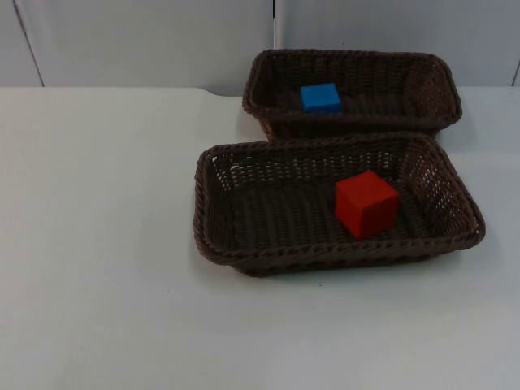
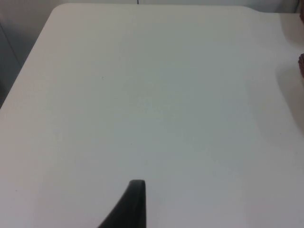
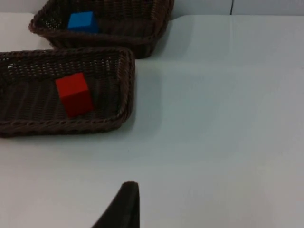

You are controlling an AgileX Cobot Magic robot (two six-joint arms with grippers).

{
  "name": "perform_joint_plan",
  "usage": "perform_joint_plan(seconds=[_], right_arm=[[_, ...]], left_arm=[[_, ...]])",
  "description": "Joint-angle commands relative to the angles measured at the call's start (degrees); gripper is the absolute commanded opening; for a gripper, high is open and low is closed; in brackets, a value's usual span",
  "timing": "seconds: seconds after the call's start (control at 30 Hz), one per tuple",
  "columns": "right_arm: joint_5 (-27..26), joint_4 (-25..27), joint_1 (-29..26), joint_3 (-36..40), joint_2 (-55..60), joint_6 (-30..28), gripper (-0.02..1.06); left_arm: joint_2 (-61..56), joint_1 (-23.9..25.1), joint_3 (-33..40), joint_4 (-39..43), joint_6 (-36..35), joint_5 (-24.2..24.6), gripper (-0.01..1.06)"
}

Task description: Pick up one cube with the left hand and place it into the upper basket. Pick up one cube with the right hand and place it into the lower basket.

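- The upper basket (image 1: pixel 443 85) stands in the upper right of the top view, against the grey partition wall (image 1: pixel 146 41); a blue cube (image 1: pixel 321 97) lies inside it, toward its left end.
- The lower basket (image 1: pixel 213 213) stands just in front of it, right of centre in the frame, their rims close or touching; a red cube (image 1: pixel 366 204) rests on its floor, toward the right end.
- Left gripper (image 2: pixel 134 205): one black fingertip hangs above bare white surface (image 2: pixel 152 104), well away from both baskets; whether the fingers are open or closed cannot be told.
- Right gripper (image 3: pixel 124 205): one black fingertip hangs above the surface in front of the baskets, apart from them; the state of its fingers cannot be told either.
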Motion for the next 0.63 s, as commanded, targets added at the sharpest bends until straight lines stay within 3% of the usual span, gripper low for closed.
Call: perform_joint_plan(seconds=[0.0,0.6], right_arm=[[-0.04,0.09,-0.93,0.52,-0.19,-0.05,1.05],[-0.04,0.09,-2.79,0.52,-0.19,-0.05,1.05]], left_arm=[[-0.22,0.18,0.3,-0.43,-0.04,-0.52,1.05],[-0.22,0.18,0.3,-0.43,-0.04,-0.52,1.05]])
